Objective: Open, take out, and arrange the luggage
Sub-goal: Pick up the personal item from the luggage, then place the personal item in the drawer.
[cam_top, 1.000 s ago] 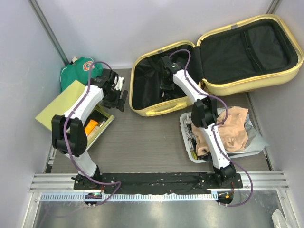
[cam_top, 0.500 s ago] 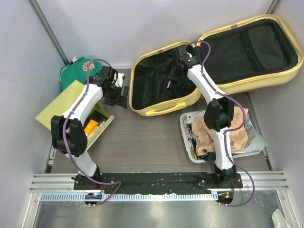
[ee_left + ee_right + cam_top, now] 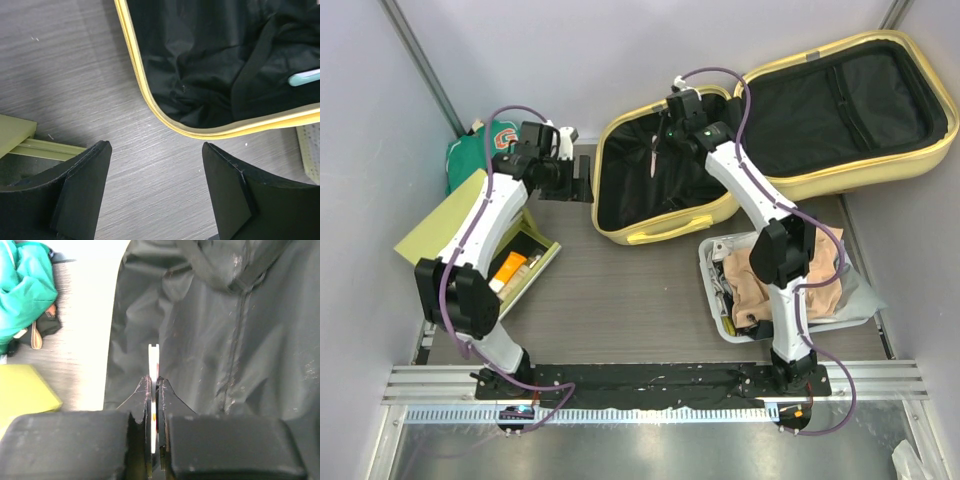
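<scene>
Top external view is showing you the luggage lying open at the back of the table. Its base half is sitting in the middle and its lid is lying out to the right, with black lining facing up in both.

Your right gripper is hanging over the base half. In the right wrist view its fingers are pressing together on a thin, flat white strip that is sticking out past the tips; you cannot tell what the strip is.

Your left gripper is hovering just beside the left wall of the luggage. In the left wrist view its fingers are standing wide apart over bare tabletop with nothing between them, and the yellow rim is curving past just ahead. The strip in your right gripper is showing pale teal over the lining inside.

A green garment and a yellow-green box are sitting to the left. A tray holding beige cloth is sitting in front of the lid.
</scene>
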Available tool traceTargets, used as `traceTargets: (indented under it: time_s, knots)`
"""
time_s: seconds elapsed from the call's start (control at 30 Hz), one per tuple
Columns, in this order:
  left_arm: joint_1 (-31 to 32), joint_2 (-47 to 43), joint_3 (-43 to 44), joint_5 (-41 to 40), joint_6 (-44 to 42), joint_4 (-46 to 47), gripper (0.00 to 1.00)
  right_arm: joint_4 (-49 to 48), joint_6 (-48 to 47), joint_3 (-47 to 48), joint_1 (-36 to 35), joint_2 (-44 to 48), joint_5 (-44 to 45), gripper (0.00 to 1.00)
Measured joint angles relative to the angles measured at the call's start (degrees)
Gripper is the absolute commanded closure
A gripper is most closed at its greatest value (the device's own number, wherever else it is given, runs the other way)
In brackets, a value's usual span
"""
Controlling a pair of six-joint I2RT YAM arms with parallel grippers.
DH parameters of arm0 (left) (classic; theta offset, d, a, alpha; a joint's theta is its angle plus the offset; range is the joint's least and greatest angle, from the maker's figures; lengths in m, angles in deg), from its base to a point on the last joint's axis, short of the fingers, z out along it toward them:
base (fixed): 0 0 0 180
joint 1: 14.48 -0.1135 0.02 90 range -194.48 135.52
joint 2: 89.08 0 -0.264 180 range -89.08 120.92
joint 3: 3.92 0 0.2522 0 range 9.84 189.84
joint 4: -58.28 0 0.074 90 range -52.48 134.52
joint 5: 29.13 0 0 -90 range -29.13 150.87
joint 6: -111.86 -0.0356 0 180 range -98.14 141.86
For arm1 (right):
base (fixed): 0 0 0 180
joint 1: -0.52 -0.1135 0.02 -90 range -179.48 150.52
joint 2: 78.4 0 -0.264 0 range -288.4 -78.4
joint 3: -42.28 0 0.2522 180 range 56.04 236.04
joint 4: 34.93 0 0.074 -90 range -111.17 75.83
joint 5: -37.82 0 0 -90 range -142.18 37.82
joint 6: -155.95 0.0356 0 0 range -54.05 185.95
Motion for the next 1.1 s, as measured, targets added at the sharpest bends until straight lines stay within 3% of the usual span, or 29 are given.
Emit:
traceTargets:
  time_s: [0.23, 0.47, 0.73, 1.1]
  knots:
    - [0.0, -4.7, 0.0, -0.2, 1.9, 0.7, 0.21, -4.3, -9.9, 0.1, -3.1, 3.2, 11.7, 0.99]
    - [0.0, -7.1, 0.0, 0.0, 4.5, 2.4, 0.19, -12.1, -13.9, -0.6, -3.5, 7.8, 12.0, 0.99]
    - [-0.9, -10.8, -4.3, 5.7, 11.4, 11.1, 0.16, -18.6, -10.1, -2.1, -6.3, 9.4, -6.4, 0.99]
    - [-6.1, -10.0, -11.5, 20.3, 29.6, 34.2, 0.19, -21.0, -0.8, -2.2, -5.8, 2.8, -29.4, 0.99]
